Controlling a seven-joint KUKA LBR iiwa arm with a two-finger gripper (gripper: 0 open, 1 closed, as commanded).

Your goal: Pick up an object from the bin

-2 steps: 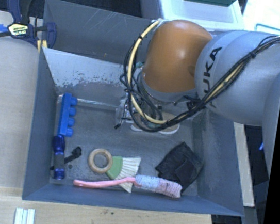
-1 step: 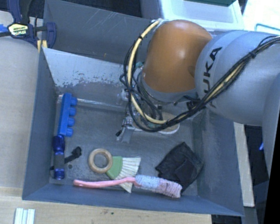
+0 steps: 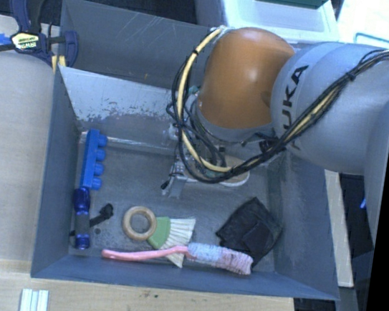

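Position note: my gripper [image 3: 171, 184] hangs low over the middle of the grey bin [image 3: 59, 167], above bare floor, beneath my orange wrist cover [image 3: 246, 75] and its looped cables. Whether it is open or shut I cannot tell from this angle. The floor is dull, speckled metal. The back wall [image 3: 116, 96], upper left of the frame, carries pale scratches and white flecks along its foot. The nearest thing is the tan ring handle of a brush, lying flat just below and left of me. Just beside it on the right is the green head and white bristles of that brush [image 3: 138, 254], and a second brush's pink handle runs along the lower wall. The second brush's pink-and-white bristled head lies at its right end, and a crumpled black pouch [image 3: 250, 228] sits lower right. Along the left wall are a blue studded block [image 3: 93, 158], a blue pen-like thing [image 3: 83, 205] and a small black clip [image 3: 104, 213]. Beyond the bin, top left, the ground is dark.
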